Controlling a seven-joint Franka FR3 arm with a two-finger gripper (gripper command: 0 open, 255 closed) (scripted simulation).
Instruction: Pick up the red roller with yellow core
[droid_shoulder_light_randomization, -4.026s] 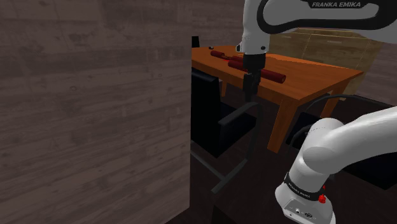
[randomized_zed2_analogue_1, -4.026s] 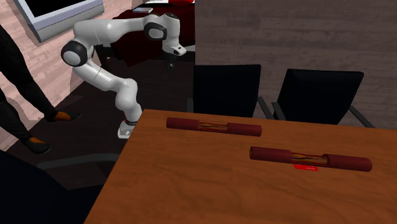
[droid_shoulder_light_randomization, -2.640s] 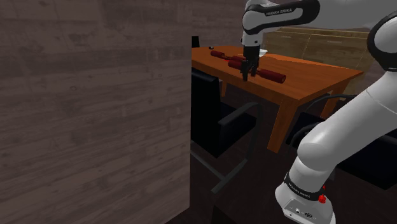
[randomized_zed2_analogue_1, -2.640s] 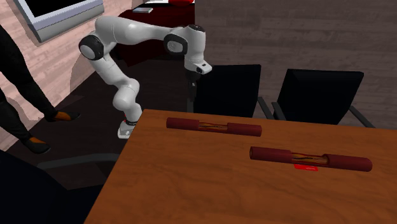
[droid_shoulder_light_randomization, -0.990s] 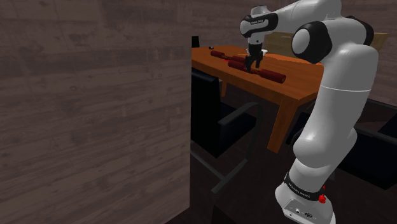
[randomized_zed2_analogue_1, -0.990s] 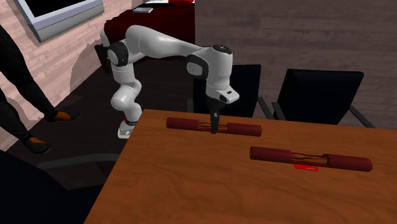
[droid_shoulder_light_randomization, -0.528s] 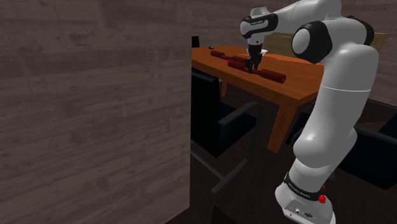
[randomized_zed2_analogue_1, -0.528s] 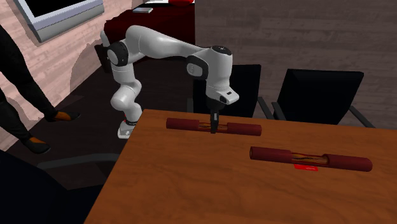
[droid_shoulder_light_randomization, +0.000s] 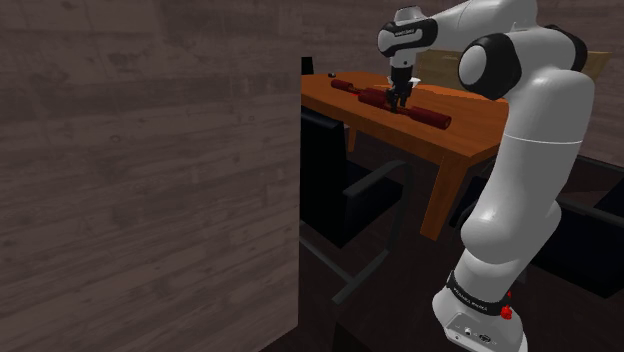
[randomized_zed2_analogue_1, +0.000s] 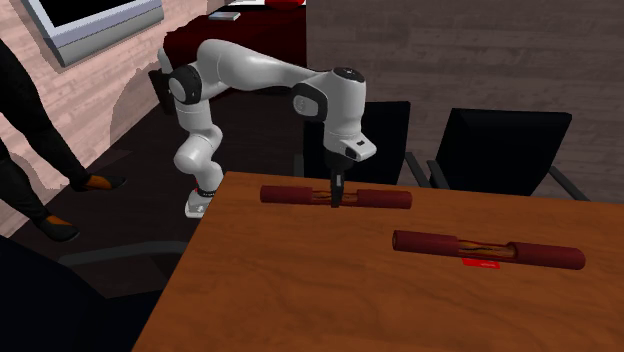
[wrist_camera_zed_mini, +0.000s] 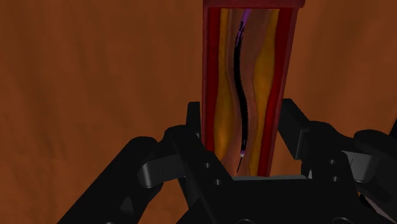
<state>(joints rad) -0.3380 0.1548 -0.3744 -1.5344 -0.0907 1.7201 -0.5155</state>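
The dark red roller with a yellow core at its narrow middle lies along the brown table's far edge. My black gripper comes straight down on that middle and is shut on it. In the wrist view the fingers clasp the yellow and red core from both sides. In the shoulder view the gripper holds the nearer roller at table height. A second roller of the same kind lies apart, closer to the second exterior camera; in the shoulder view that second roller is behind the hand.
Two black chairs stand at the table's far side, beside the arm. A small red tag lies under the second roller. A dark wood wall panel rises at the shoulder view's left. Dark-trousered legs stand at the second exterior view's left.
The fingers stood open around the roller's middle a second ago and have closed on it. Hand and roller have barely shifted since, perhaps up a touch.
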